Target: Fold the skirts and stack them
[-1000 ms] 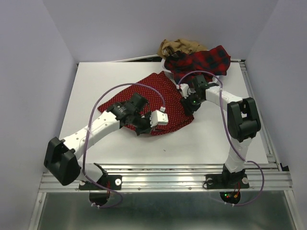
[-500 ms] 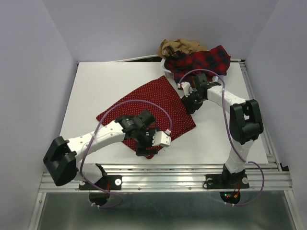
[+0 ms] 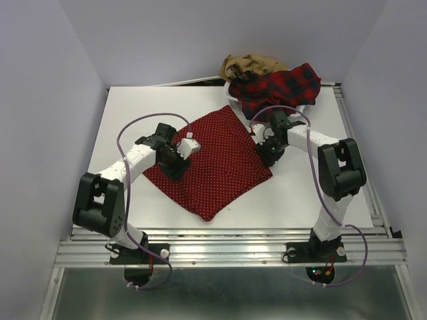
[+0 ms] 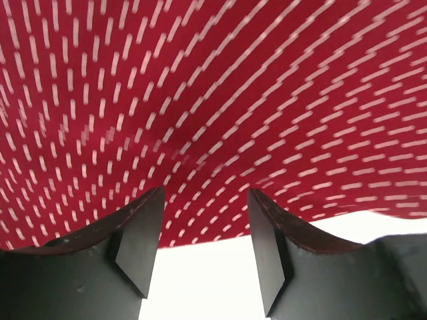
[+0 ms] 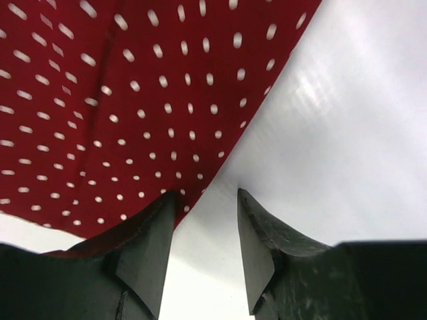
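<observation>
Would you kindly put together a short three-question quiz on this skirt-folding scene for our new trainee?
1. True or false: the dotted red skirt lies spread on the table.
2. Where is the plaid skirt? A) flat at the table's middle B) heaped over the white basket at the far right corner C) folded at the near edge.
3. Fill in: seen from overhead, the right hand stands at the dotted skirt's ___ edge.

Key: 1 true; 2 B; 3 right.
</observation>
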### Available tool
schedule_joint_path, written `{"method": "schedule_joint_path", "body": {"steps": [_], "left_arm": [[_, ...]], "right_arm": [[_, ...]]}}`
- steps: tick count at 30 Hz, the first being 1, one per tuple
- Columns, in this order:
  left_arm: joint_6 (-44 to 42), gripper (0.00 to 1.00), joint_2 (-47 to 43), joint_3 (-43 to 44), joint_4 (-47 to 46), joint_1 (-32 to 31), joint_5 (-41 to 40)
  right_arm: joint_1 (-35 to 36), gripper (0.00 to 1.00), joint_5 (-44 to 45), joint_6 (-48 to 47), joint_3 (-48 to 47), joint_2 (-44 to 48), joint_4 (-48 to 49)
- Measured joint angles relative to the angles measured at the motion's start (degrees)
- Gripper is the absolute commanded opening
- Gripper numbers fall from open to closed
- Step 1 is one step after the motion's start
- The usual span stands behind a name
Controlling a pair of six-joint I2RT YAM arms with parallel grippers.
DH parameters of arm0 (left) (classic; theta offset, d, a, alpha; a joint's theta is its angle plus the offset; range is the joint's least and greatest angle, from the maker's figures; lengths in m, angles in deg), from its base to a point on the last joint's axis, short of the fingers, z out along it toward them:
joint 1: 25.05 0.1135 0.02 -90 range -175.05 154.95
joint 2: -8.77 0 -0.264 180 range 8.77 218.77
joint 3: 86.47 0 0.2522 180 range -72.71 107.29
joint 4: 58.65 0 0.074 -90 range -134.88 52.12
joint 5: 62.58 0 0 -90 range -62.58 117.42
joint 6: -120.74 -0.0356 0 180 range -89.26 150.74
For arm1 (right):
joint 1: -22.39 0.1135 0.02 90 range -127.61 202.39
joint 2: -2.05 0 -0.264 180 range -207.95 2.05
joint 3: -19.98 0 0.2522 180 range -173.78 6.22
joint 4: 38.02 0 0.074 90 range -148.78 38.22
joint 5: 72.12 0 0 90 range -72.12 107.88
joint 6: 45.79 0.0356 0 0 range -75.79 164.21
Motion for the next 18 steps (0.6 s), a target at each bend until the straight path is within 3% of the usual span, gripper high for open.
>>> {"method": "schedule_joint_path", "body": {"steps": [7,11,18], "left_arm": [[-0.4,0.57,7.1,-4.7,-1.0,6.0,-9.0],[-0.9,0.60,10.9,-0.3,-1.1,8.2,-11.2],[-3.7,0.74,20.4,14.1,-2.8,9.9,-13.2]], "right_arm": [[0.0,0.49,4.0,-1.2,1.9,-0.6,1.6],[0.3,0.53,0.6,-1.2,1.2,0.3,-1.5],[2.1,0.69,-5.6,-1.4,-1.3,6.7,-5.5]]}}
